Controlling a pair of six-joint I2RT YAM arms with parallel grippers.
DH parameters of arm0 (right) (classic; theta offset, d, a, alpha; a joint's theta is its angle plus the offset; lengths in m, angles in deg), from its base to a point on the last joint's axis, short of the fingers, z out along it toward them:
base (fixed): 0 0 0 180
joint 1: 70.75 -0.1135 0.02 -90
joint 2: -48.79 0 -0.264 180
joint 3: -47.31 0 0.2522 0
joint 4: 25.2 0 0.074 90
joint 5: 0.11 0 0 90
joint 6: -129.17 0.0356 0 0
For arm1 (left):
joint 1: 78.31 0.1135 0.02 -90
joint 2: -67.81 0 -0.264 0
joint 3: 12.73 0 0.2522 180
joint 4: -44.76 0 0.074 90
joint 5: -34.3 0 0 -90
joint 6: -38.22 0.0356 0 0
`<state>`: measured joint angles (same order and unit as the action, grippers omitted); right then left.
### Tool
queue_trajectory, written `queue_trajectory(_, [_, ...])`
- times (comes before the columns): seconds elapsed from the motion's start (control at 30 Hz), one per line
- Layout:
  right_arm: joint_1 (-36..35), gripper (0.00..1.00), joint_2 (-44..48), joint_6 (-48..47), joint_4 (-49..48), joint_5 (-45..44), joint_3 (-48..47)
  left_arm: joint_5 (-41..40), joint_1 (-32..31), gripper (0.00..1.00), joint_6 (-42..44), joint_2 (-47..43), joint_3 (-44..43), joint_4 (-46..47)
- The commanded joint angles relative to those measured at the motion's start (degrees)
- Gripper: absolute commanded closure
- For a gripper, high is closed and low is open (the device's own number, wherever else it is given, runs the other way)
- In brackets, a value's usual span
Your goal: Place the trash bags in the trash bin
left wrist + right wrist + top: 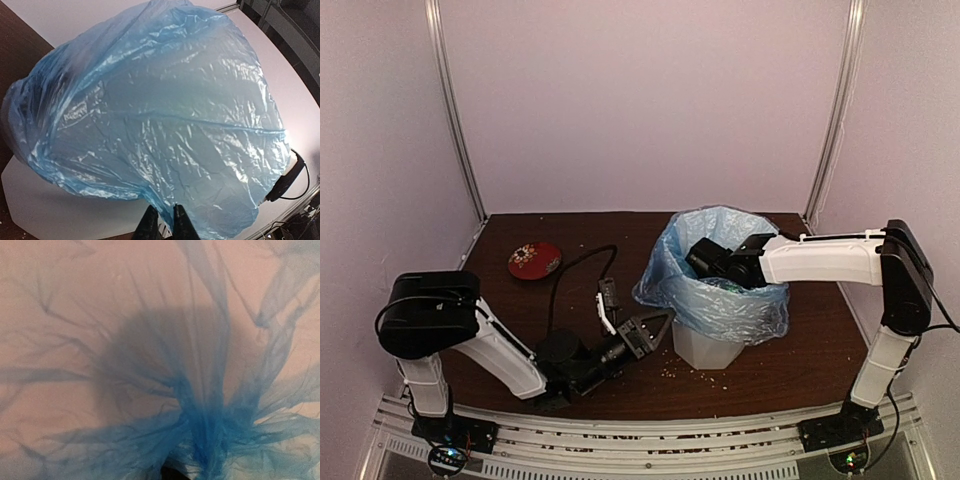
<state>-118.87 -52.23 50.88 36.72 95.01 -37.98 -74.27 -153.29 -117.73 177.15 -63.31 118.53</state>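
Tall white faceted plastic bin (pixel 705 350), centre-right: lined with thin light-blue film bag (pixel 720 305). My right gripper (pixel 700 262) inside, pinching bunched film; my left gripper (pixel 166 227) narrow at the hem, grip untellable.

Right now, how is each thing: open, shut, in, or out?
bag: open, lining the bin, draped over its rim.
bin: upright, bag inside.
left gripper: almost closed at the bag's lower edge; grip unclear.
right gripper: shut inside the bag, pinching film.
red disc: lying flat.
cable: lying loose.
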Motion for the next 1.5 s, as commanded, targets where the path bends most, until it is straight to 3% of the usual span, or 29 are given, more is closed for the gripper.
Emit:
queue_trajectory(0.0, [0.1, 1.0, 2.3, -0.6, 0.5, -0.8, -1.4, 1.4, 0.1, 0.97, -1.6, 1.1, -1.0, 6.1])
queue_trajectory(0.4, [0.1, 0.97, 11.8, 2.0, 4.7, -3.9, -7.7, -2.6, 0.2, 1.0, -2.1, -0.4, 1.9, 2.7])
queue_trajectory(0.73, [0.2, 0.92, 11.0, 1.8, 2.5, -3.6, -6.5, -2.1, -0.1, 1.0, 1.4, -4.3, 3.6, 2.1])
queue_trajectory(0.9, [0.4, 0.89, 13.0, 2.2, 2.8, -4.8, -10.2, -1.4, -0.6, 1.0, 4.7, -6.8, 3.3, -0.1])
queue_trajectory(1.2, [2.5, 0.69, 15.4, 1.2, 3.3, -4.0, -10.0, -2.3, -1.0, 1.0, 7.2, -10.3, 3.6, -3.9])
queue_trajectory(1.47, [5.0, 0.59, 19.3, 1.1, 0.2, -3.3, -12.0, -2.7, -1.0, 1.0, 7.6, -10.2, 3.4, -5.5])
